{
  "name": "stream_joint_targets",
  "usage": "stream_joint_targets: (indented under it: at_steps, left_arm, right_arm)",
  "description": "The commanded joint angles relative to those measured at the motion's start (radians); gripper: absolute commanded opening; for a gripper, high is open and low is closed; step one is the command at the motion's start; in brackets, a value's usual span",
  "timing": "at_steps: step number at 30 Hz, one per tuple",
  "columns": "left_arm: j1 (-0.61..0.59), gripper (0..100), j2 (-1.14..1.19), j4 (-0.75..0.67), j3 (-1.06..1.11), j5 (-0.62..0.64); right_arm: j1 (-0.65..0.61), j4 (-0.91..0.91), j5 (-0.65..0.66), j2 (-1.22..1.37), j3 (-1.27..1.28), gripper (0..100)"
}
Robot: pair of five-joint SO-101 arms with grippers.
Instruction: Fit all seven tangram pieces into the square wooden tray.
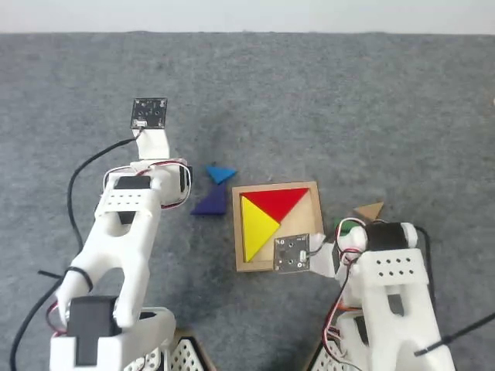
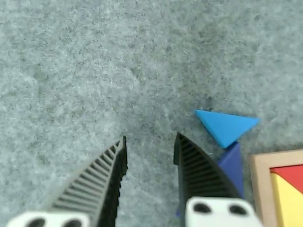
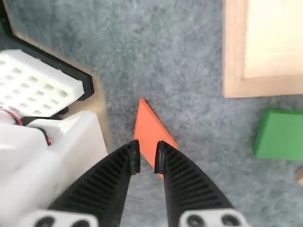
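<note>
The left gripper (image 2: 150, 139) is hanging over bare grey carpet (image 2: 94, 71) with its jaws standing partly open and nothing between them. Just beside one of its fingers (image 2: 196, 165), a light blue triangle (image 2: 226, 125) is lying with its lower corner touching a dark blue piece (image 2: 233, 163), and both are sitting close to the outer edge of the wooden tray (image 1: 277, 266). Inside the tray a red triangle (image 1: 276, 201) and a yellow triangle (image 1: 257, 226) are lying flat against each other, filling one side. The right gripper (image 3: 147, 155) is sitting low near the tray's corner, its jaws drawn almost together and hovering over an orange parallelogram (image 3: 151, 125) on the carpet. A green piece (image 3: 281, 135) is lying near the tray's edge, and a tan triangle (image 1: 373, 210) is resting just beyond it.
</note>
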Motion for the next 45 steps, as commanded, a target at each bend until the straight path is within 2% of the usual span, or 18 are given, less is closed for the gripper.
stream_joint_targets:
  at_steps: [1, 4, 13, 21, 25, 29, 32, 34, 40, 43, 45]
  left_arm:
    - [0.005, 16, -0.043, -0.021, -0.004, -0.018]
    - [0.005, 16, -0.043, -0.021, -0.004, -0.018]
    - [0.006, 16, -0.043, -0.021, -0.002, -0.018]
    - [0.006, 16, -0.043, -0.021, -0.002, -0.017]
    - [0.006, 16, -0.043, -0.021, -0.002, -0.017]
    - [0.006, 16, -0.043, -0.021, -0.002, -0.017]
    - [0.006, 16, -0.043, -0.021, -0.002, -0.018]
    - [0.006, 16, -0.043, -0.021, -0.002, -0.018]
    - [0.006, 16, -0.043, -0.021, -0.002, -0.018]
    - [0.006, 16, -0.043, -0.021, -0.002, -0.018]
    - [0.006, 16, -0.043, -0.021, -0.002, -0.018]
  right_arm:
    - [0.010, -0.073, 0.021, 0.010, 0.074, 6.9]
    - [0.087, -0.170, 0.021, 0.008, 0.143, 6.7]
    - [0.430, -0.397, 0.026, 0.005, 0.222, 6.9]
    - [0.591, -0.565, 0.018, 0.008, 0.222, 6.9]
    - [0.688, -0.693, -0.066, 0.008, 0.222, 6.9]
    - [0.716, -0.743, -0.120, 0.008, 0.226, 6.9]
    - [0.713, -0.722, -0.206, -0.001, 0.221, 6.9]
    - [0.696, -0.616, -0.193, -0.002, 0.196, 6.9]
    - [0.657, -0.242, 0.064, -0.002, 0.032, 6.9]
    - [0.662, -0.163, 0.226, -0.002, 0.025, 6.9]
    - [0.664, -0.160, 0.264, -0.002, 0.026, 6.9]
